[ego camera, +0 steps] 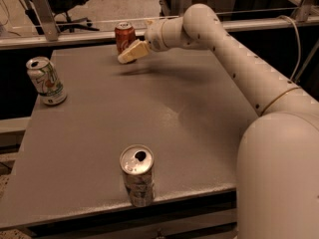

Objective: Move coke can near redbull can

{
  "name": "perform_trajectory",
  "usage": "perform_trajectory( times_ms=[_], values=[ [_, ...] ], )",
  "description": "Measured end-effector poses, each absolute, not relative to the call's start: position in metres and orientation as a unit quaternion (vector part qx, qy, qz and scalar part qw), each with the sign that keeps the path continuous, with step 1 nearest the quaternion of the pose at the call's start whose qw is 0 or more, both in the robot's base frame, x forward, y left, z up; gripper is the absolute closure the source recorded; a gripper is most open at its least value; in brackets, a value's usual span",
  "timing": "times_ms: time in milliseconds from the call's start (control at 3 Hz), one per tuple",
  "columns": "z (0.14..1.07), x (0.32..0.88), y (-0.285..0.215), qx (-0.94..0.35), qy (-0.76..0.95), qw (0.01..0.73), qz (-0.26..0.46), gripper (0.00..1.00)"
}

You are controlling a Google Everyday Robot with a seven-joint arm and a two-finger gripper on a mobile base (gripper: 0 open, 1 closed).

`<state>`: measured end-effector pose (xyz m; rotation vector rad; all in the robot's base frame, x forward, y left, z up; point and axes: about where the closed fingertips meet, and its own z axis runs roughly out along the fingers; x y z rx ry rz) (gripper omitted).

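One coke can [124, 36] upright, axis vertical; claw [128, 56] just beside it.

three cans [136, 176] [46, 81] [124, 36], one table [199, 113], one pincer [125, 57] by the coke can [124, 36]

Grey desk [164, 113] looking matt, faintly grainy. Red coke can [124, 36] gleaming as glossy metal. Silvery redbull can [138, 178] showing dull sides, shiny top. Cream gripper [127, 56], just beside coke can, looking smooth plastic.

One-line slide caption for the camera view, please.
Gripper hovers beside the red-orange coke can at the far edge of the grey table; the silvery-grey redbull can stands at the near edge.
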<state>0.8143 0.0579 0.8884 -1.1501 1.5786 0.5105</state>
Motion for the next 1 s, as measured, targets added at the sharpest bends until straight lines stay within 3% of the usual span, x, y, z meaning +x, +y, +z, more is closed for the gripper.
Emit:
perform_trajectory(
  times_ms=[1000],
  values=[
    [0.909, 0.788, 0.100, -0.494, 0.625, 0.530, 0.292, 0.73]
  ],
)
